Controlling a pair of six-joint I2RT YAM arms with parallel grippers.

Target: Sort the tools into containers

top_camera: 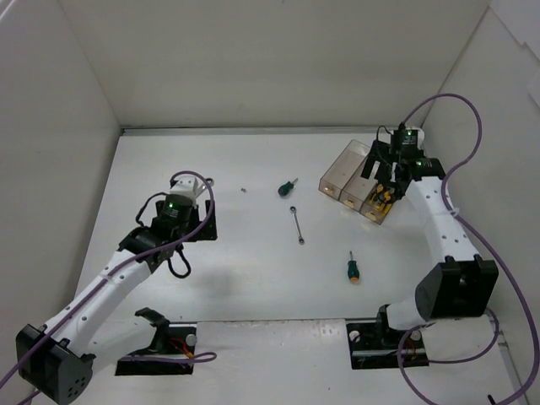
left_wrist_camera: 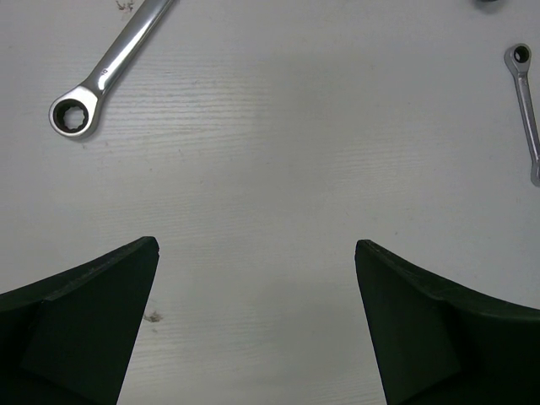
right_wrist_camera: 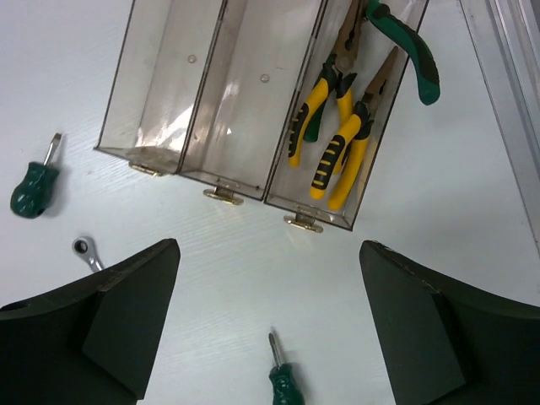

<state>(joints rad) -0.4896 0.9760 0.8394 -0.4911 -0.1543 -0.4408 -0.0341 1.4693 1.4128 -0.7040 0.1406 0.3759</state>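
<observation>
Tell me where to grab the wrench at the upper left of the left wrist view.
Grip the wrench across its slim shank, just beyond the ring end, likely from straight above: it lies flat on the table, leaving only its narrow edges to pinch.

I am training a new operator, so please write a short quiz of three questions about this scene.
1. How many yellow-handled pliers lie in the clear smoky plastic bins?
2. Which tools lie on the white table? A: pliers only. B: green-handled screwdrivers and silver wrenches. C: none.
3. True or false: the right gripper holds a tool.
Key: 1 two; 2 B; 3 false.
</observation>
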